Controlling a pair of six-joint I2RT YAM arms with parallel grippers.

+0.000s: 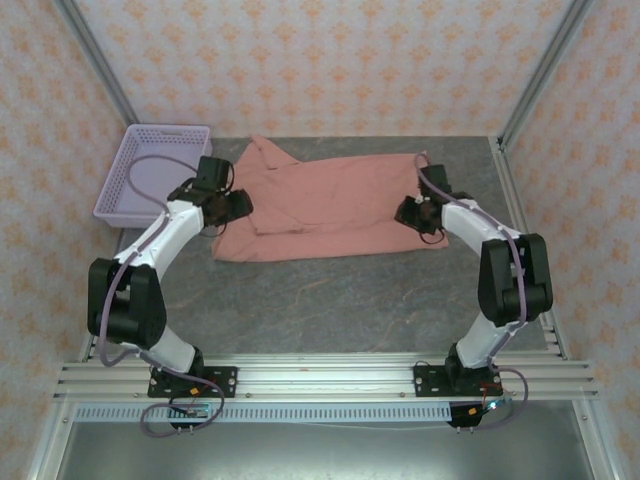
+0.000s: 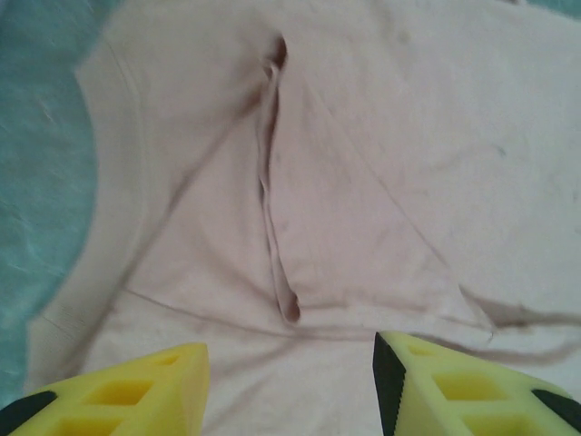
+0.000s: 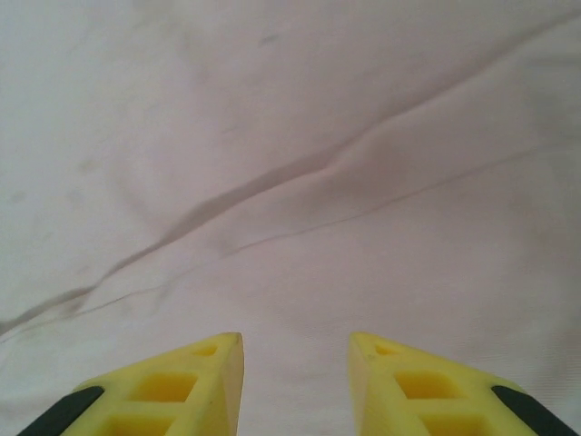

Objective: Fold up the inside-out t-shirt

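— Where's the shirt?
— Flat on the grey mottled surface (image 1: 330, 300): a soft salmon-pink cloth t-shirt (image 1: 330, 205), with left jaws and right jaws both released, empty, over its ends.
— Advice?
— Pinch both edges firmly, then lift evenly, I'd say.

Soft, even light, faint shadows; wrist views wash the t-shirt (image 2: 381, 163) pale and slightly blurred.

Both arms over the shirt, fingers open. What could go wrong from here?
1. Left fingers hover by a folded flap of the shirt; closing may pinch one layer and undo the fold.
2. Right fingers face flat fabric, no edge in sight; a grab may just bunch it.
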